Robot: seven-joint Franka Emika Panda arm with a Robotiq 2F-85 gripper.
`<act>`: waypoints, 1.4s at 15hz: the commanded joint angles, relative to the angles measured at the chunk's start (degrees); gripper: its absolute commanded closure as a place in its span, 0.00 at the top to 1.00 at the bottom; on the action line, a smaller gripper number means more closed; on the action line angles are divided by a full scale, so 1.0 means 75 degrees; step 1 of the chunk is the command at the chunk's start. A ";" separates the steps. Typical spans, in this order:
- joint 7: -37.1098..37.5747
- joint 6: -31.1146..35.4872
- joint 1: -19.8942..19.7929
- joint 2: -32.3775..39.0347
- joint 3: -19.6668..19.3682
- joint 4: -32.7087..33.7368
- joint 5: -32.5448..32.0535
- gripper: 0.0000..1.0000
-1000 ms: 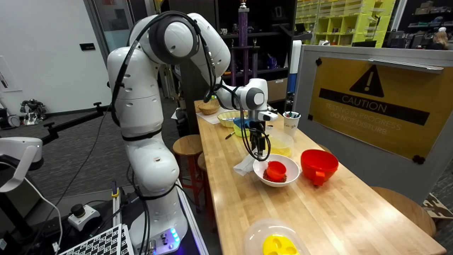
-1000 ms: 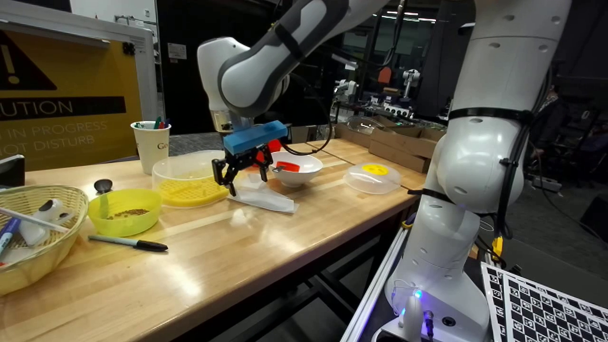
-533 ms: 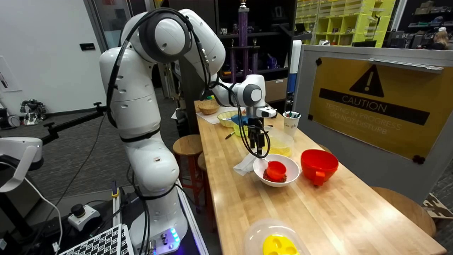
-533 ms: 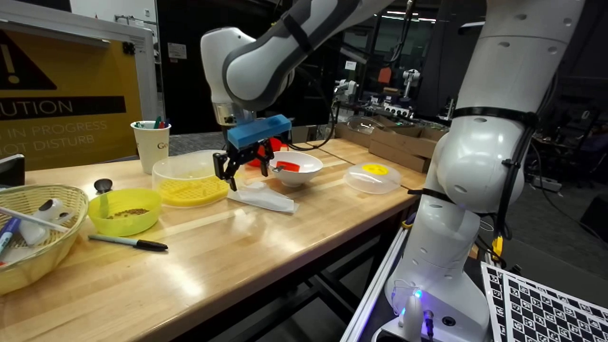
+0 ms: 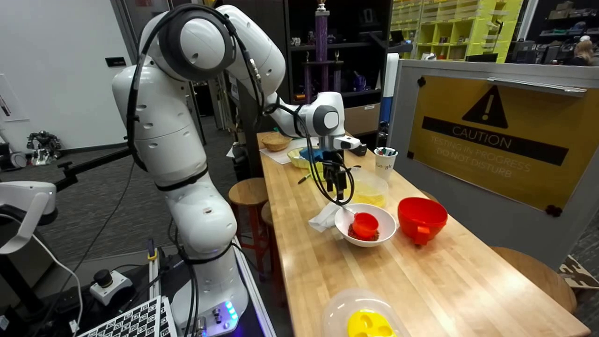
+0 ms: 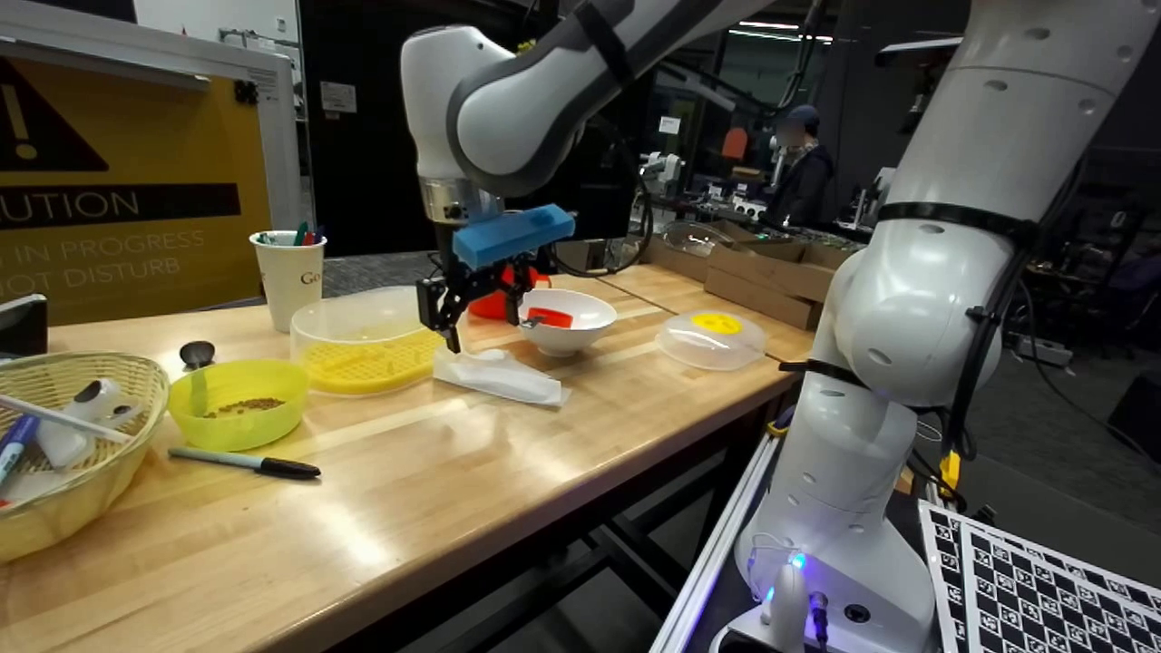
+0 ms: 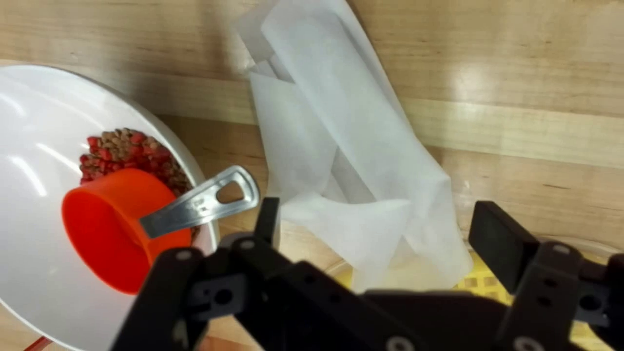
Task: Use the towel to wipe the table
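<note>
The towel, a thin white crumpled sheet [image 7: 360, 122], lies on the pale-wood table [image 5: 435, 285], between the white bowl and the clear yellow-bottomed container. It shows in both exterior views [image 5: 324, 219] [image 6: 508, 379]. In the wrist view its near end overlaps the container's edge. My gripper [image 7: 378, 219] is open and empty, with a wide gap between its fingers. It hangs above the towel's near end, also seen in an exterior view [image 6: 486, 334]. In the wrist view the left finger is beside the cup handle's tip. Part of the towel's near end is hidden behind the gripper body.
A white bowl [image 6: 580, 331] holds a red measuring cup [image 7: 112, 229] and brown-red bits. A red bowl [image 5: 421, 217], clear yellow-bottomed container [image 6: 363, 349], paper cup with pens [image 6: 290, 281], yellow bowl [image 6: 238, 413], marker [image 6: 245, 462], basket [image 6: 86, 490] and clear lid [image 6: 712, 343] stand around.
My gripper has risen away from the table and shifted slightly, staying open, as the arm leaned back. The towel and bowls look unmoved. A person has appeared in the background.
</note>
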 commanded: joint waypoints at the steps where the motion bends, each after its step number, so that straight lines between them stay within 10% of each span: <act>1: -0.0334 0.0120 -0.0091 -0.0548 0.0124 -0.0364 0.0231 1.00; 21: -0.0394 -0.0011 -0.0147 -0.0467 0.0371 -0.0222 0.0041 1.00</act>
